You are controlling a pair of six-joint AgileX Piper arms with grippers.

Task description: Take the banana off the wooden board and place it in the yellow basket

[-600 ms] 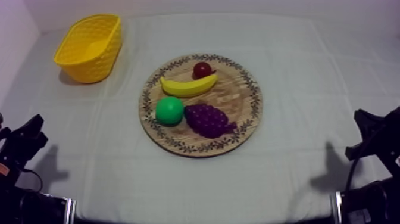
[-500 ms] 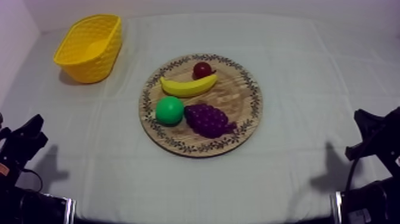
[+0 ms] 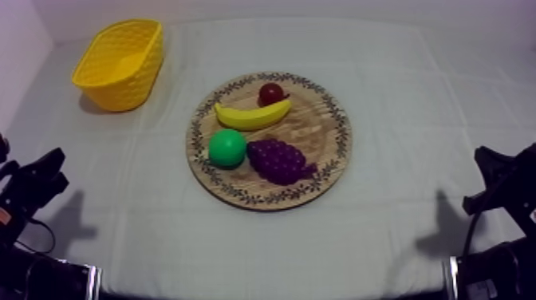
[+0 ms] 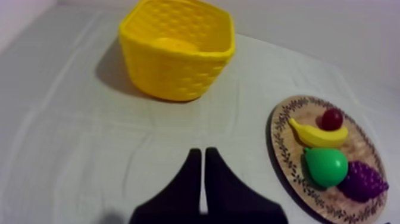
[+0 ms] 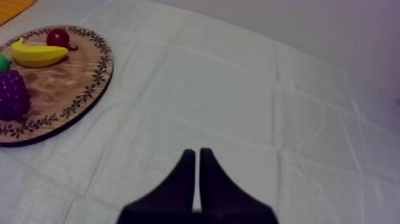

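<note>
Opening step, nothing lifted yet: the curved yellow toy banana (image 3: 251,116) lies untouched on the round wooden board with the patterned rim (image 3: 323,132). It sits toward the board's far edge, its right tip just beside a small red fruit (image 3: 271,93). A green toy pear (image 3: 227,148) and a bunch of purple toy grapes (image 3: 279,160) share the board's near half. The woven yellow plastic basket (image 3: 120,92) stands at the far left corner of the table, on the grey-white cloth (image 3: 415,88), well apart from the board. The left gripper (image 4: 199,152) hangs over bare cloth by the table's near left edge, its two black fingers pressed together on nothing. The right gripper (image 5: 197,152), by the near right edge, is likewise closed and empty. By the look of it, the next move calls for one arm to part its fingers, reach out to the board and come down across the banana's middle, clear of the small red fruit.
</note>
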